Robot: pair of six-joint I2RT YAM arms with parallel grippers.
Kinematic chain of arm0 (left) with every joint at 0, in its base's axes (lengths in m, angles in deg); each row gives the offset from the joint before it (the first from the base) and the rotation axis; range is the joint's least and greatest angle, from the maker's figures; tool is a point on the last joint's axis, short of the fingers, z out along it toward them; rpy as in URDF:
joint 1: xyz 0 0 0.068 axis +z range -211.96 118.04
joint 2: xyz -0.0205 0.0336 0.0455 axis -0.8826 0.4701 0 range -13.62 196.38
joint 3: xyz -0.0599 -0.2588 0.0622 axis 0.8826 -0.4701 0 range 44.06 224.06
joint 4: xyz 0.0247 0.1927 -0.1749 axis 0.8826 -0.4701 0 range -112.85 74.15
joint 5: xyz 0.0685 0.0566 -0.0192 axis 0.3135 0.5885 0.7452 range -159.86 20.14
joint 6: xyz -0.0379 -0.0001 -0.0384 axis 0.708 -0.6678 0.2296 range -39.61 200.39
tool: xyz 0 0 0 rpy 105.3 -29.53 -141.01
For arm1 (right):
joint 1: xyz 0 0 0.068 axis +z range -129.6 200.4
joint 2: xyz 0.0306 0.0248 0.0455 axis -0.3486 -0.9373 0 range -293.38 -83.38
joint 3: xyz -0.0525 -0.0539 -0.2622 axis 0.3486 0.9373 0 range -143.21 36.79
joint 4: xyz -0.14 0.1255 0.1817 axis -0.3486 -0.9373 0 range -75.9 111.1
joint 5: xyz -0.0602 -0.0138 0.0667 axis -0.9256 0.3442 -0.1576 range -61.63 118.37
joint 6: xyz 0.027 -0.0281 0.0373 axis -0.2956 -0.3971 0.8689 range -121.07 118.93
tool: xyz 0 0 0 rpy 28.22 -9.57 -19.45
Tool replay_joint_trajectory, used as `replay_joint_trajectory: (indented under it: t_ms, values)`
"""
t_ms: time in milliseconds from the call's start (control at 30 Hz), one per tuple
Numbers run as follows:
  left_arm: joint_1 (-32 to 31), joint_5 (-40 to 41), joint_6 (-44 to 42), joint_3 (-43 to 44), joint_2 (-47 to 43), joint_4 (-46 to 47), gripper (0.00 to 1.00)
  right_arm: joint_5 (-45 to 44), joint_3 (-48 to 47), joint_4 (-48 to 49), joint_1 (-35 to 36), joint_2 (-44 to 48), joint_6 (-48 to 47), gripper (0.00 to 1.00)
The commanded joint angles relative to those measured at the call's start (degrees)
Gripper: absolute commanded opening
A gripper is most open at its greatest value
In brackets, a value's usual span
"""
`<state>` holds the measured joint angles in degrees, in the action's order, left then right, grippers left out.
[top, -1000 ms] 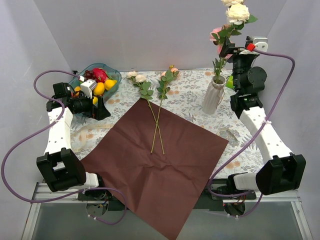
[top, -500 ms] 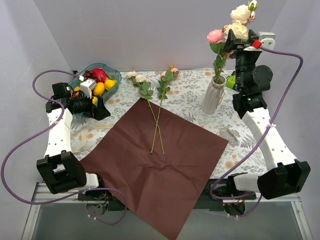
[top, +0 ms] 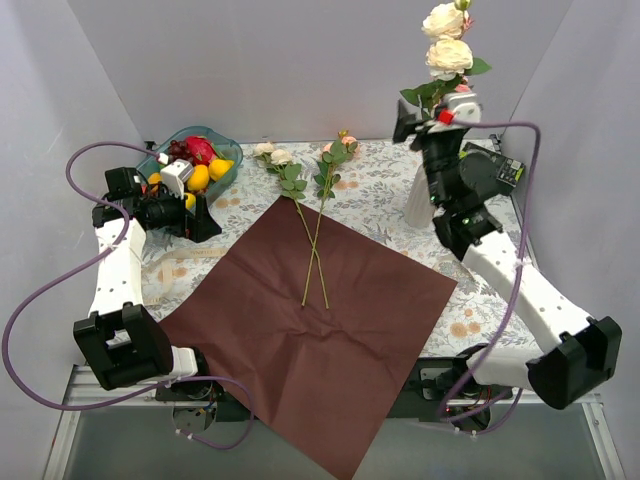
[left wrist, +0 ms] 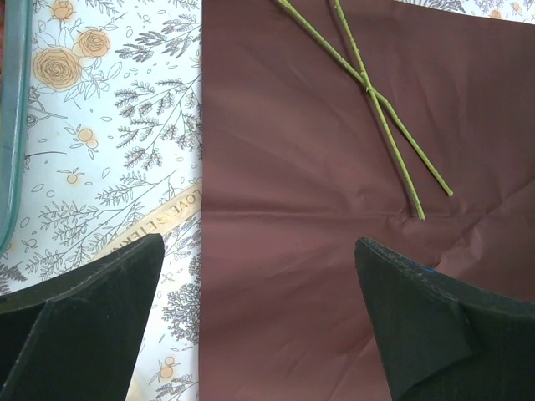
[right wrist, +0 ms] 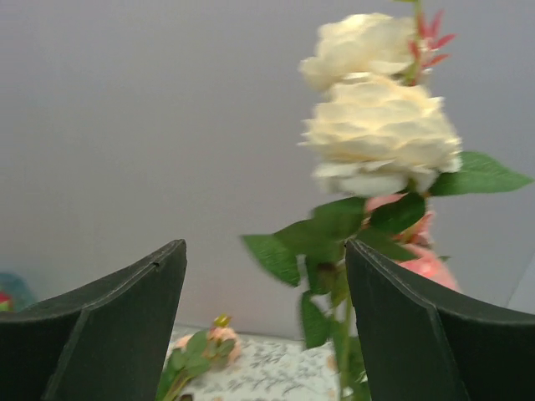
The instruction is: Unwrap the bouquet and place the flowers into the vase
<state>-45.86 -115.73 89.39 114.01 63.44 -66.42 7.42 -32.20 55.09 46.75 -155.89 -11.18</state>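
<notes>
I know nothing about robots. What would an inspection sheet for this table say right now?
Surface: floral tablecloth, maroon wrapping paper spread flat on it.
Job's things: two flowers crossed on the paper; roses standing in the vase.
Clutter: fruit bowl, far left.
Grippers: left gripper open, empty, above the paper's edge; right gripper open beside the roses.
Cables: purple cables looping off both arms.
Surroundings: plain grey walls.

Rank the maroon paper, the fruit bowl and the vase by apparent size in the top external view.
1. maroon paper, by far the largest.
2. fruit bowl.
3. vase, which looks smallest, but the right arm hides part of it, so its rank under the bowl is unsure.
</notes>
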Motion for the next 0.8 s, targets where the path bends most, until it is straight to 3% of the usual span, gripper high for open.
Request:
replay_joint_trajectory:
  t_ms: [0,233,500,633,767]
  values:
    - [-0.2,-1.2,0.0,-0.3,-1.4,0.8,0.98,-8.4,4.6,1.2,12.4,5.6,-10.0,0.85]
    - [-0.1,-0.8,0.0,-0.8,-2.2,0.8,0.98,-19.3,7.9,-4.3,23.6,6.0,-7.5,0.88]
    - [-0.2,0.3,-0.4,-0.7,-3.1,0.4,0.98,-18.1,8.2,-11.5,25.2,-2.3,7.0,0.9]
    - [-0.2,0.2,-0.7,-0.7,-3.1,0.2,0.98,-13.5,5.9,-14.7,24.9,-10.9,14.3,0.93]
    - [-0.2,0.2,-0.6,-0.1,-3.1,0.0,0.98,-13.3,-4.7,-28.1,24.7,-22.5,23.1,0.9]
